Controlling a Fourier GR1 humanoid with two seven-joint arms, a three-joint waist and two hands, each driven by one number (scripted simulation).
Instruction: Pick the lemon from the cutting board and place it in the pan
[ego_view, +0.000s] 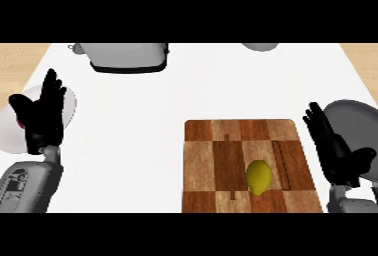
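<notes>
A yellow lemon (258, 177) lies on the checkered wooden cutting board (221, 165), toward its lower right. The grey pan (356, 120) shows at the right edge, partly hidden behind my right hand (336, 150). That hand stands open, fingers up, just right of the board and about a hand's width from the lemon. My left hand (40, 112) rests open at the far left, fingers up, far from the board.
A white plate (15, 125) lies under and behind the left hand at the left edge. A grey toaster-like appliance (127, 56) stands at the back of the white counter. A grey rounded object (260, 46) peeks in at the back right.
</notes>
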